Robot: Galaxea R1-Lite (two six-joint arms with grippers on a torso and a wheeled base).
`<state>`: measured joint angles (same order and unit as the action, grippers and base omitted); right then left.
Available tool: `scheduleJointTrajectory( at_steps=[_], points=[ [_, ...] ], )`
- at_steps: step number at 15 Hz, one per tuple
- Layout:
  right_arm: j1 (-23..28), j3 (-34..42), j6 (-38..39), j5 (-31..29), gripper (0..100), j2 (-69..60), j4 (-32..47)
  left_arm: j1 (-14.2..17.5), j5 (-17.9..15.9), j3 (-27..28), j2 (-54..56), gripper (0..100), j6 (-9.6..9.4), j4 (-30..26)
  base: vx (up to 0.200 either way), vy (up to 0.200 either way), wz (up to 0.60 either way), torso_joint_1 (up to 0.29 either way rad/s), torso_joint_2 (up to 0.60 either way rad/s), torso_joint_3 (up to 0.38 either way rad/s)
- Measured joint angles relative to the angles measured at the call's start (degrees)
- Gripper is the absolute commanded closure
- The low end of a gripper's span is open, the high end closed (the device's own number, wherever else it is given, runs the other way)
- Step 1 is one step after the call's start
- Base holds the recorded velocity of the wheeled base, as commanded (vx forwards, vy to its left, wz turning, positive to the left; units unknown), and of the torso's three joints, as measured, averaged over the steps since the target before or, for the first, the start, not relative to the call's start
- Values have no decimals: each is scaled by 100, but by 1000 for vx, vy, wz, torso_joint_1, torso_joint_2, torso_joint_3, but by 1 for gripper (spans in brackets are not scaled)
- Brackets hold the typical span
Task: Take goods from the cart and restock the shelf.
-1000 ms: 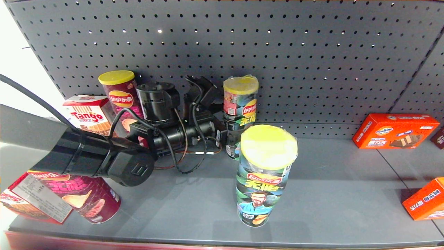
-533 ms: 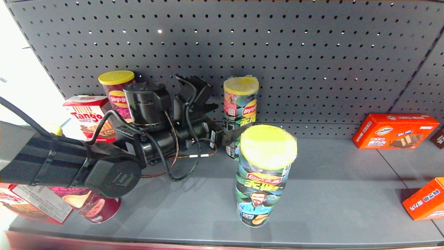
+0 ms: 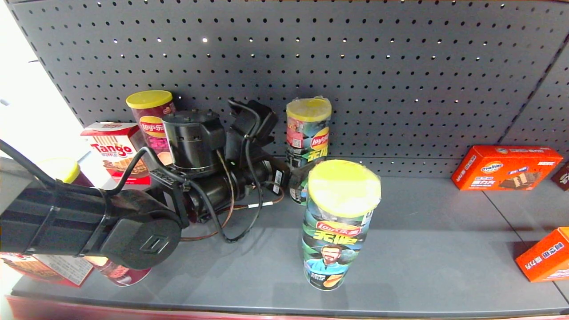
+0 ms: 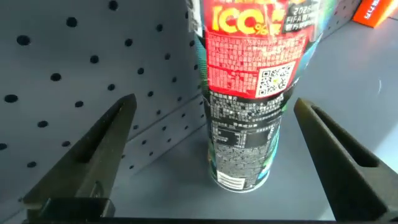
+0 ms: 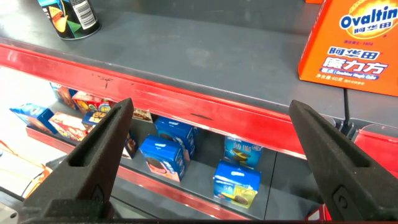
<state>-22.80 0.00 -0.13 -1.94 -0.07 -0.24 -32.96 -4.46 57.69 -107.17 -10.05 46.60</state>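
Two green chip cans with yellow lids stand on the grey shelf [image 3: 426, 249]: one near the front [image 3: 338, 222], one at the back by the pegboard [image 3: 308, 133]. My left arm comes in from the left, and my left gripper [image 3: 297, 177] sits low beside the back can. In the left wrist view that can [image 4: 249, 118] stands just past the open left gripper [image 4: 214, 109], one finger [image 4: 102, 146] to each side, not touching it. My right gripper [image 5: 211, 124] is open and holds nothing, out in front of the shelf's red edge [image 5: 205, 106].
At the back left stand a maroon chip can [image 3: 151, 115] and a wafer box [image 3: 114, 151]. Another maroon can [image 3: 122, 272] and a box [image 3: 53, 269] sit at the front left under my arm. Orange boxes [image 3: 506, 166] [image 3: 544, 262] lie at the right. Blue boxes [image 5: 165, 155] fill the lower shelf.
My left arm has shifted a little, its gripper still open beside the back green can. Both green cans stand where they were.
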Motion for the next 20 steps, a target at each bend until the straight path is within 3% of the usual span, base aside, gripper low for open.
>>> scheduleJointTrajectory(
  at_steps=[10,20],
  points=[
    [0,0,-2,0,0,0,2,17,867,-435,332,0,-38,-2,0,0,0,0,0,0],
    [0,0,-2,0,0,0,0,44,1135,-439,354,0,-40,-32,0,0,0,0,0,0]
  ],
)
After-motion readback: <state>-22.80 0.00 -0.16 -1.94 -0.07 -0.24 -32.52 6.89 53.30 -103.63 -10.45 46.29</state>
